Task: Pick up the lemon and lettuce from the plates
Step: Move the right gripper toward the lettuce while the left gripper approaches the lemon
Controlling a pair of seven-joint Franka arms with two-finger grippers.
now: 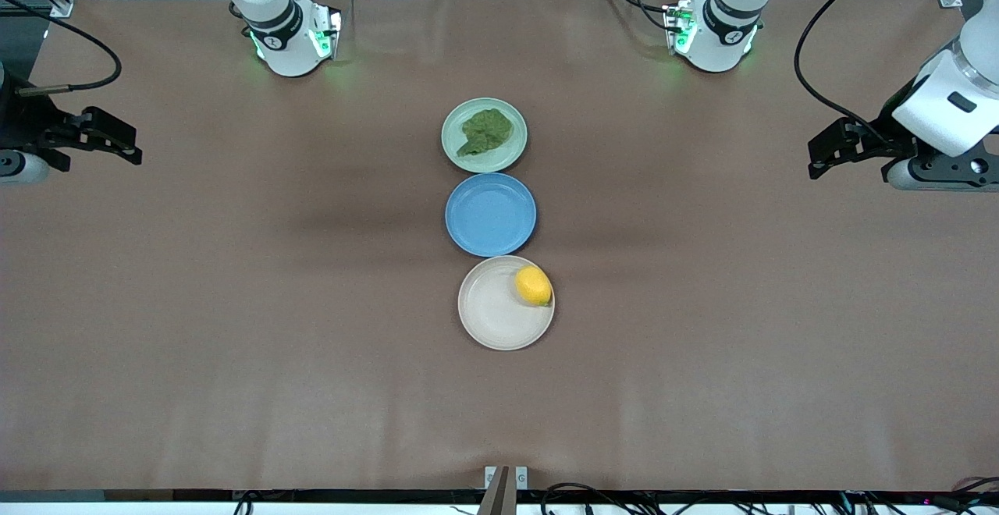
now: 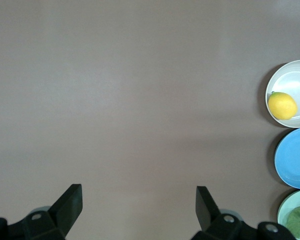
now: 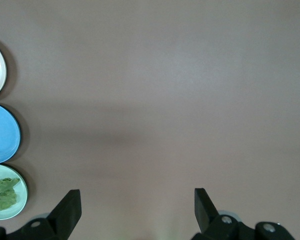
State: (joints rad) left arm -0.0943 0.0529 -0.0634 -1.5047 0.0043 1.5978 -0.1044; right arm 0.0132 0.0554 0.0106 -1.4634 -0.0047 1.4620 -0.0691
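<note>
Nearest the front camera sits the beige plate (image 1: pixel 499 320) with the lemon (image 1: pixel 534 285) resting against its rim on the side toward my left arm's end of the worktop (image 1: pixel 234 328). Both arms wait. My left gripper (image 1: pixel 829 150) hangs over bare worktop at its own end, fingers spread wide and holding nothing; my right gripper (image 1: pixel 117 140) hangs likewise over its end, also spread and empty. Reaching outward from the left gripper, the lemon is the closer prize: I judge it firm, light, smooth-skinned and prone to roll, so I would close across its short middle, not its tapered ends, with fingers clear of the plate's rim. A blue plate (image 1: pixel 490 214) lies empty between the two, touching or nearly touching each. Farthest from the camera, the mint plate (image 1: pixel 484 135) holds the lettuce (image 1: pixel 485 132), lying flat. It looks limp, featherlight and easily torn; I would pinch a raised crinkle near its thicker centre.
</note>
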